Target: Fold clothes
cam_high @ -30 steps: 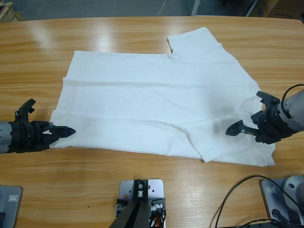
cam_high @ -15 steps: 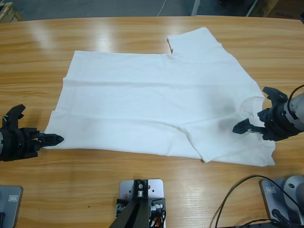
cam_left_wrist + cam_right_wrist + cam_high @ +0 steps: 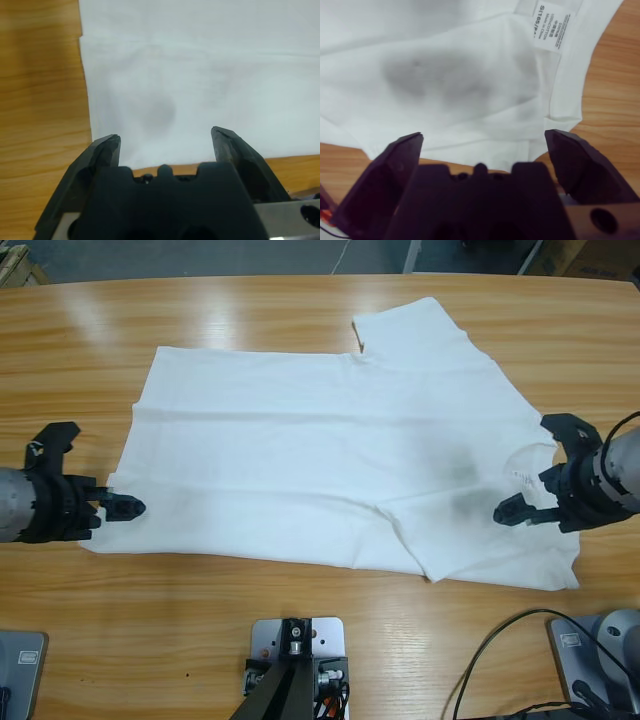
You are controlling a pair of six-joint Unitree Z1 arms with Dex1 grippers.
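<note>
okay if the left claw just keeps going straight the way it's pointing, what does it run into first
Most likely the white T-shirt. The left claw is open and aimed at the shirt's near corner, with only cloth on the wooden table ahead. How high it sits above the cloth is unclear.

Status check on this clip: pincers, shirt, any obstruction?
Left pincer open at the hem corner. Right pincer open over the collar. T-shirt spread on the table, one sleeve folded in. Nothing in the way.
</note>
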